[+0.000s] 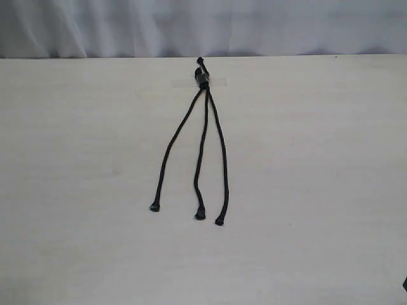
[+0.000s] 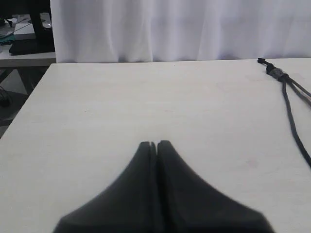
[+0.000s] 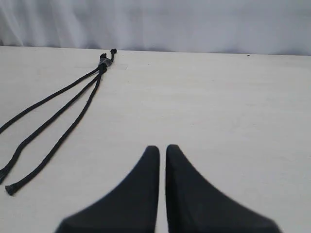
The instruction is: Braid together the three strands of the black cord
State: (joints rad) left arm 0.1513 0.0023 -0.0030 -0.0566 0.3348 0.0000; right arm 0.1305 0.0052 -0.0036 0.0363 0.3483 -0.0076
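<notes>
The black cord lies flat on the pale table (image 1: 318, 190), its knotted head (image 1: 202, 77) near the far edge. The three strands fan toward the front, unbraided: a left strand (image 1: 173, 143), a middle strand (image 1: 202, 152) and a right strand (image 1: 222, 159), each ending in a small knobbed tip. Neither gripper shows in the exterior view. My left gripper (image 2: 156, 143) is shut and empty, with the cord head (image 2: 277, 73) far off to one side. My right gripper (image 3: 163, 147) is shut to a thin slit, empty, well apart from the strands (image 3: 63, 114).
A white curtain (image 1: 203, 25) hangs behind the table's far edge. The left wrist view shows the table's side edge (image 2: 29, 97), with dark furniture (image 2: 24, 29) beyond it. A small dark sliver (image 1: 405, 284) sits at the exterior view's lower right border.
</notes>
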